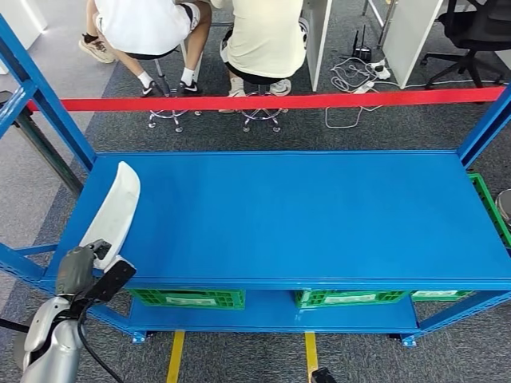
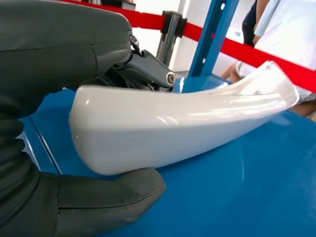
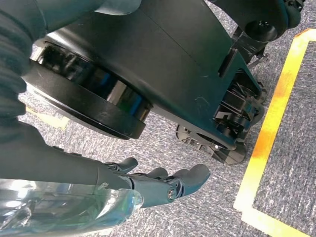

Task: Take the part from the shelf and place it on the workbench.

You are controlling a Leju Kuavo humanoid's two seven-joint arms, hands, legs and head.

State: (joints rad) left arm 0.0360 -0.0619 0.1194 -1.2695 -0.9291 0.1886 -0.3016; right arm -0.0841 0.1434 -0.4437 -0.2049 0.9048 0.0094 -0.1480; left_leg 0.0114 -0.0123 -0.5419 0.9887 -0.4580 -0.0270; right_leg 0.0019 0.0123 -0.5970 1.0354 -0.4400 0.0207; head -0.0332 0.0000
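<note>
Gripping the near end of one long white curved part (image 1: 114,211), the left hand (image 1: 85,271) sits at the front left corner of the blue shelf (image 1: 301,215). In the left wrist view the thick grey thumb (image 2: 108,197) lies under the part (image 2: 178,128) and darker fingers (image 2: 149,69) close over its top, so the part is clamped between them. The part's far end points toward the shelf's back left corner, and the part runs close along the left edge; whether its underside touches the blue surface or is just above it I cannot tell.

The right hand (image 3: 164,185) hangs above grey carpet, fingers loosely extended and apart, with nothing visibly held in them; a clear glossy piece (image 3: 67,210) shows beside it, and I cannot tell what that is. One yellow floor line (image 3: 275,123) runs across the carpet near it.

Beneath the shelf's front edge, three green crates (image 1: 187,298) show on the lower level, and a fourth green crate (image 1: 488,207) stands at the right end. One red barrier tape (image 1: 283,102) stretches behind the back edge. Beyond it, two people (image 1: 265,40) sit on stools with their backs turned. Two yellow floor strips (image 1: 175,355) show below the shelf.
</note>
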